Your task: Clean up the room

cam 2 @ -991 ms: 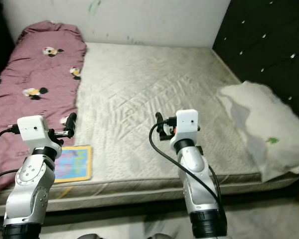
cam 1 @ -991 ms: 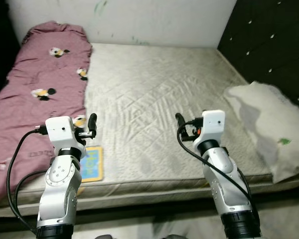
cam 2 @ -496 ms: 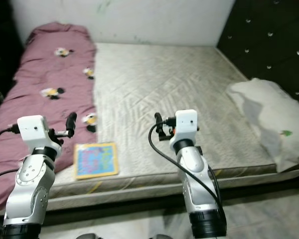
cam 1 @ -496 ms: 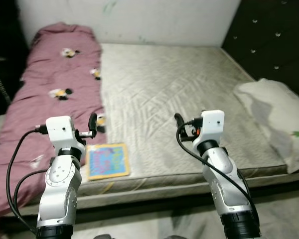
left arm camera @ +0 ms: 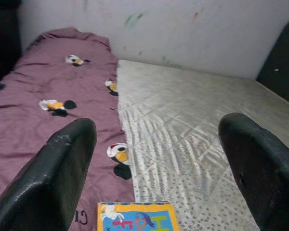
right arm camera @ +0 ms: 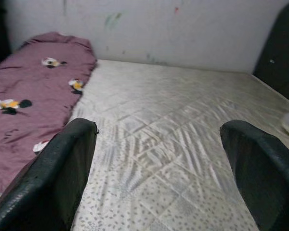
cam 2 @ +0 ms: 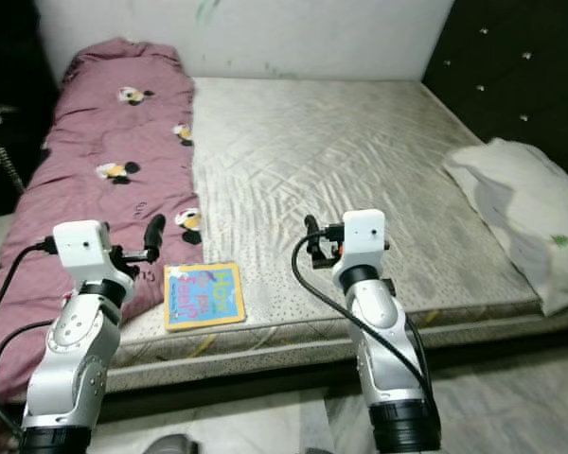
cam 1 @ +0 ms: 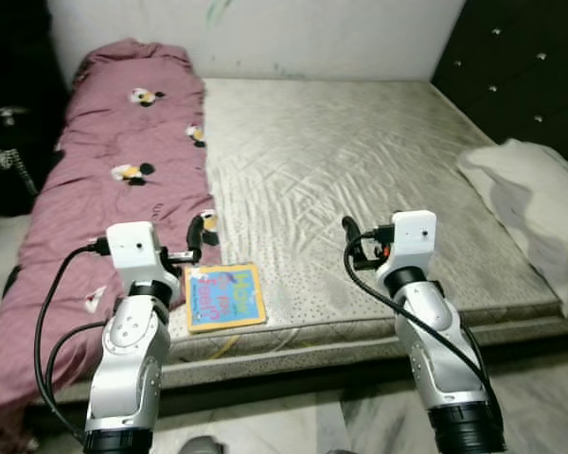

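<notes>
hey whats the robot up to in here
The robot stands at the foot of a bed with a bare mattress, both arms raised and holding nothing. The left gripper and right gripper each have their jaws open. A colourful children's book lies near the mattress edge just ahead of the left gripper, beside a maroon blanket along the left side. A white pillow sits at the right. Nothing is being touched.

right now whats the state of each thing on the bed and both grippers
left gripper: open, empty, raised over the near edge of the bed
right gripper: open, empty, raised over the mattress
picture book: closed, flat at the mattress's near edge
maroon blanket: spread along the left side, rumpled
pillow: lying at the right edge
mattress: bare, no sheet
</notes>
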Controlling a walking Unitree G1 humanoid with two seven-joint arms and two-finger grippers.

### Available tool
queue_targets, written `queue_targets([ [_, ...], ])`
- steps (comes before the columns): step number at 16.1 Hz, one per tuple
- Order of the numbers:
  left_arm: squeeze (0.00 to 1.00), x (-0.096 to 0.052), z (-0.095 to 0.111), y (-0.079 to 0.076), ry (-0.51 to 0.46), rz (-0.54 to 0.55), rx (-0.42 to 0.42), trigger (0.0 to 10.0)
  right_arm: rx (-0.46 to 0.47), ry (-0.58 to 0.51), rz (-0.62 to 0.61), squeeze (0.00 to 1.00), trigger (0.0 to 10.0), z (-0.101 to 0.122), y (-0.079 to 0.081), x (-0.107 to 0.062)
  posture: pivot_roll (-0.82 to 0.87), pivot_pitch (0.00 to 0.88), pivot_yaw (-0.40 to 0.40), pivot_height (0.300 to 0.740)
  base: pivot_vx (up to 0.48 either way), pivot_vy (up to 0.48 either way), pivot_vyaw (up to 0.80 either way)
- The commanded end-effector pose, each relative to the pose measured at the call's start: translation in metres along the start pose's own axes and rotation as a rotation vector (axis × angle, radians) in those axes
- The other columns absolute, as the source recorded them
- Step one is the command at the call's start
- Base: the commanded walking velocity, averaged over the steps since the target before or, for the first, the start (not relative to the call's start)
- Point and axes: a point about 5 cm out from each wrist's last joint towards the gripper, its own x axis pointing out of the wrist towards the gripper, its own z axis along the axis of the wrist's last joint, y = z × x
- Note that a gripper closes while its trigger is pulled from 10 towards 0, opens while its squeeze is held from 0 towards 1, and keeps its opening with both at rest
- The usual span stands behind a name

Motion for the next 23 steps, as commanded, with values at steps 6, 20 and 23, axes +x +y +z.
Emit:
queue_targets([
  [6,0.0,0.001,0.0052,0.0025,-0.025,0.005,0.026,10.0,-0.016,-0.012,0.003,0.0,10.0,0.0029,0.0002,0.0018,-0.02,0.01,-0.069,0.74,0.0,0.4,0.0],
  [20,0.0,-0.0019,0.0088,0.0004,-0.057,-0.042,0.013,10.0,-0.025,-0.022,0.02,0.0,10.0,0.0035,0.003,0.0015,-0.02,0.02,-0.07,0.74,0.153,0.0,0.0],
  [23,0.0,-0.0018,0.0085,-0.0001,-0.055,-0.046,0.008,10.0,-0.025,-0.022,0.018,0.0,10.0,0.0033,0.0029,0.0015,-0.02,0.02,-0.068,0.74,0.312,0.0,0.0],
])
